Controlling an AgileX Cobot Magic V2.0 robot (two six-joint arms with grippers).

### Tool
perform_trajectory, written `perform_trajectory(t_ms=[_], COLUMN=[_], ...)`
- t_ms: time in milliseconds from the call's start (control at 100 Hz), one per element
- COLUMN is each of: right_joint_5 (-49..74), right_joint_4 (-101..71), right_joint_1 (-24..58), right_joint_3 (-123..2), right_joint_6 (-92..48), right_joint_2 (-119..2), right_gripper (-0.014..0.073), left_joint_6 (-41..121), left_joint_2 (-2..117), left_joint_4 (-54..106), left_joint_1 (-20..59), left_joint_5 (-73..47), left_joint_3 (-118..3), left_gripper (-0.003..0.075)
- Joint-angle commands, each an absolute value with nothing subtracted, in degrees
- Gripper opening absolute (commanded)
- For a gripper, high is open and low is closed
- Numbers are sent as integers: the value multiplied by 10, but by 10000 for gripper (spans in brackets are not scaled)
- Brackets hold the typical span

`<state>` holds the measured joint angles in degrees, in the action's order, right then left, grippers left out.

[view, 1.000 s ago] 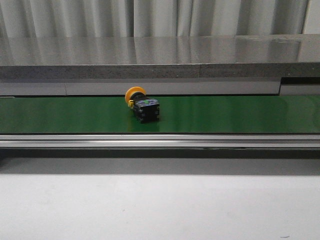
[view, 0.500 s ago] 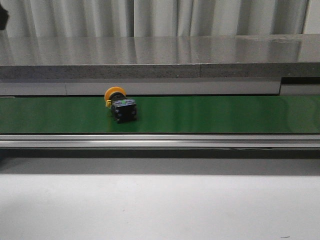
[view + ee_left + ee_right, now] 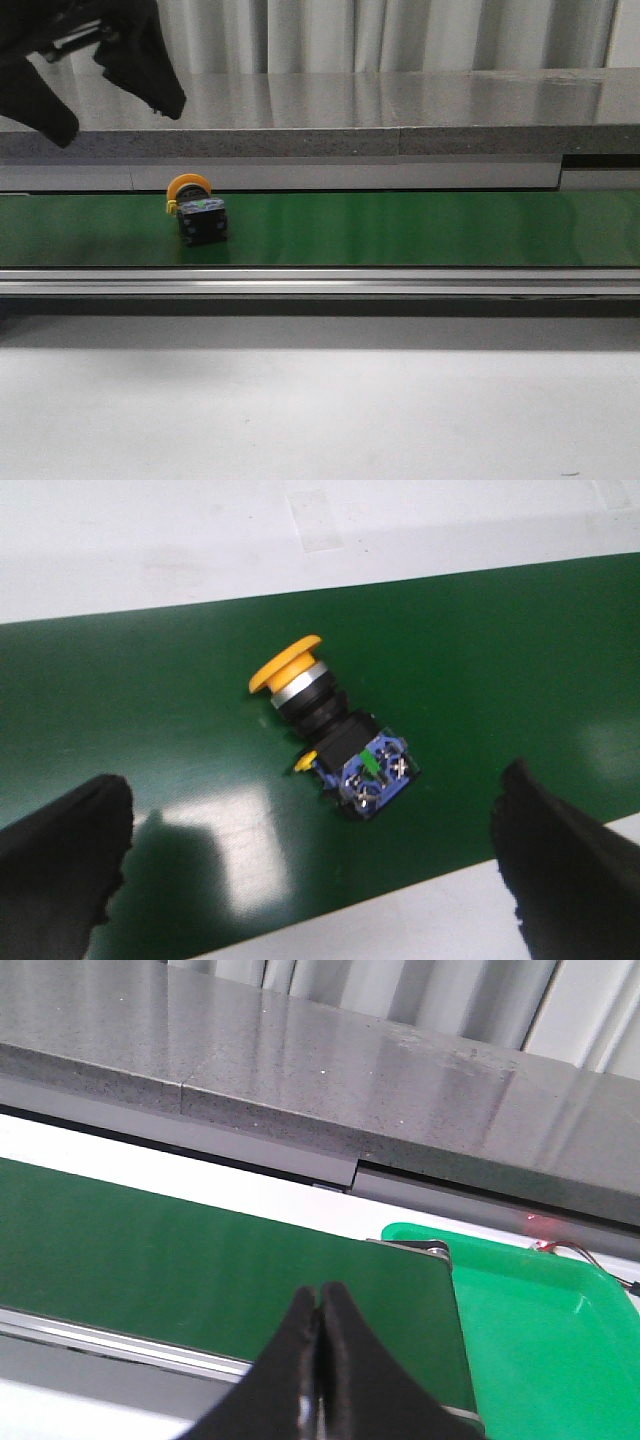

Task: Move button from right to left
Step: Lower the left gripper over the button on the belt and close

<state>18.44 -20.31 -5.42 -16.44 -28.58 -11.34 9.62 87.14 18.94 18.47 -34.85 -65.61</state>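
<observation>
On green belt (image 3: 400, 228), button (image 3: 197, 212) lies on side; left gripper (image 3: 118, 85) spread wide above it, right gripper (image 3: 320, 1325) pinched closed, empty.

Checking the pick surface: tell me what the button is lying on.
The button lies on its side on the green belt, yellow cap toward the back. The open left gripper hovers above it. The belt patch under its black body is hidden.

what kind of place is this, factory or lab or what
Probably a factory-style test cell: a green conveyor belt carries an industrial button, with a green bin at the belt's end.
</observation>
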Motion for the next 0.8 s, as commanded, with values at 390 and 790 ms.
perform_trajectory(t_ms=[390,790], right_joint_5=[142,142], right_joint_4=[-209,-209], right_joint_1=[-52,-52], right_joint_3=[-180,-180], right_joint_6=[-290,-290], right_joint_2=[-118,-118], right_gripper=[-68,-68], left_joint_6=[89,34], left_joint_2=[943,982], left_joint_4=[186,115], left_joint_1=[189,163], left_joint_5=[-318,-341], left_joint_3=[-724,-722], left_gripper=[671,663])
